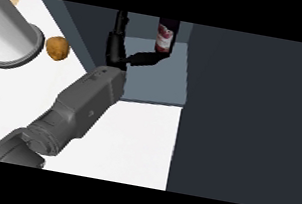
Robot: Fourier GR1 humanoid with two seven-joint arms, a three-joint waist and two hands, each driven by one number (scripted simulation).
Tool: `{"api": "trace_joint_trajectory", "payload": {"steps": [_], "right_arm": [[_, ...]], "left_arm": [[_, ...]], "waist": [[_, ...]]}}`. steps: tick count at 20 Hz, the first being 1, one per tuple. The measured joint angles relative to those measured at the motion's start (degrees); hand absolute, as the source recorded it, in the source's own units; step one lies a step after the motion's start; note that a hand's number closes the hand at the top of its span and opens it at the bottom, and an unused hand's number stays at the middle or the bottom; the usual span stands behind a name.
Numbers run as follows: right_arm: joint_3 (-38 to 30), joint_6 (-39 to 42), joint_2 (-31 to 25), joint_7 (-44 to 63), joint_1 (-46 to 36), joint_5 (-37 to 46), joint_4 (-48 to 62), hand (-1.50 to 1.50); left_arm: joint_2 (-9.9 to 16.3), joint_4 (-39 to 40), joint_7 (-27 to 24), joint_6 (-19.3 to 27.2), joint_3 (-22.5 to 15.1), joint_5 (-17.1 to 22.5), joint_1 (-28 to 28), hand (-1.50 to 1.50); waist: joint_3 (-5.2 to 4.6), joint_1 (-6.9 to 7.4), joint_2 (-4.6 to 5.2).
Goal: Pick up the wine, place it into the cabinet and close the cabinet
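1. One hand (122,50) shows, black and slender, reaching into the open cabinet (160,88) at the far middle of the scene. Which of the robot's arms it belongs to cannot be told. Its fingers (119,27) stretch straight toward the far side, and its thumb (147,58) angles right, with the tip at the base of the wine (165,36). The hand is spread and has hold of nothing.
2. One grey forearm (82,107), blocky and matte, runs from the near left edge up to that hand.
3. The wine is a single dark bottle with a red and white label. It stands inside the cabinet, at the far end of the grey floor, just right of the fingers.
4. The cabinet is dark and flat-sided, with a smooth pale grey floor. A broad dark panel (255,122), plain and matte, fills the right of the scene. Whether that is its door cannot be told.
5. The desk (132,141) is white and smooth, and lies near and left of the cabinet.
6. One potato (57,48), brown and rounded with a mottled skin, lies on the desk at the far left.
7. One light grey cylinder (2,29), smooth with a darker rim, lies just left of the potato.
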Motion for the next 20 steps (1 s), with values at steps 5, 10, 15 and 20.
{"api": "trace_joint_trajectory", "payload": {"steps": [5,10,15,20], "right_arm": [[0.8,-0.3,0.0,0.3,-0.3,0.1,-0.1,-1.50],[1.5,-0.6,0.4,0.0,-0.3,0.2,0.1,-1.50],[0.7,-0.5,0.1,-0.1,-0.9,0.1,0.2,-1.50],[2.0,-1.0,0.5,0.4,-0.7,0.2,0.1,-1.50]], "left_arm": [[0.0,0.0,-0.7,-0.6,0.3,-0.1,0.2,-1.50],[0.0,-0.4,-1.9,-3.5,-0.1,-0.7,0.6,-1.50],[0.0,-0.3,-2.1,-5.8,-0.7,-1.3,0.7,-1.50],[0.0,-0.5,-1.7,-7.7,-1.7,-1.0,0.9,-1.50]], "waist": [[-0.01,-0.16,-0.02],[-0.06,-0.08,0.05],[-0.08,-0.02,0.06],[-0.19,0.04,-0.02]]}}
